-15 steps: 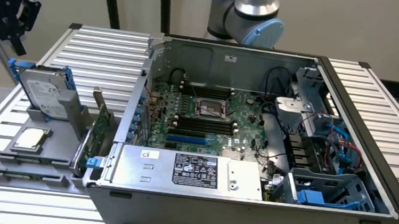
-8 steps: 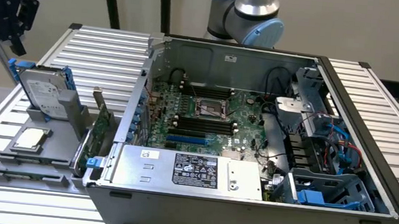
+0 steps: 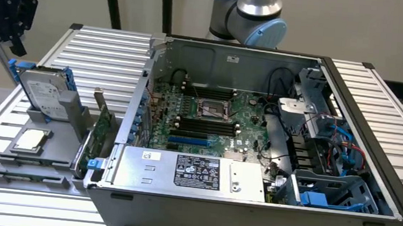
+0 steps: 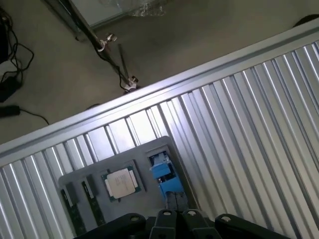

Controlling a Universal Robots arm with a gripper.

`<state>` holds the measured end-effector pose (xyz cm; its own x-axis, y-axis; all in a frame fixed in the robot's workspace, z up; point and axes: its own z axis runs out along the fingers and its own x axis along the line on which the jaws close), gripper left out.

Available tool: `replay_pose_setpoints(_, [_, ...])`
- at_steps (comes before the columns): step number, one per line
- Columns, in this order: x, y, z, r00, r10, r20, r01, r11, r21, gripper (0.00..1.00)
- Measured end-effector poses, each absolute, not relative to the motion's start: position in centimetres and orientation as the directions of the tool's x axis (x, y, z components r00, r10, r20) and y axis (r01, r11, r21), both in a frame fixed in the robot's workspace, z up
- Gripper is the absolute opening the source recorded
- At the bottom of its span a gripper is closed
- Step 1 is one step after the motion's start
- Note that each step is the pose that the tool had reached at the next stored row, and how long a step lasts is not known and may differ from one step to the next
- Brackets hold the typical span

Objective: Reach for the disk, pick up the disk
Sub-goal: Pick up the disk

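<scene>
Ribbed metal table (image 3: 98,51), open computer case (image 3: 250,225) on it; the gripper (image 4: 177,217) hangs above the upright disk (image 3: 45,92), apart from it, clenched on nothing.

**Computer case** (image 3: 251,219): dark grey sheet metal, matt outside, duller bare steel within. Inside the case, the power supply box (image 3: 247,181) is bright silver metal with a black printed label, and the motherboard (image 3: 216,114) is green laminate. Beside the case, toward the exterior view's left, the disk (image 3: 45,92) shows a silver-grey metal face, a white label and a bright blue plastic frame. Farther from the case on that side, the tray (image 3: 10,167) looks like matt grey plastic, and the chip (image 3: 30,140) on it has a satin silver metal lid. Under the case, the table (image 3: 106,46) is ribbed, lightly reflective aluminium. **Gripper** (image 4: 177,221): matt black.
</scene>
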<state>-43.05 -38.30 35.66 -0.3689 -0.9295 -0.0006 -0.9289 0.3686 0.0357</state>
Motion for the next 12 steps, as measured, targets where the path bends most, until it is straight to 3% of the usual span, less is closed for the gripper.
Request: replay_pose_setpoints(12, [-43.01,-38.29,35.65,-0.212,-0.977,-0.005,-0.977,0.212,0.026,0.11])
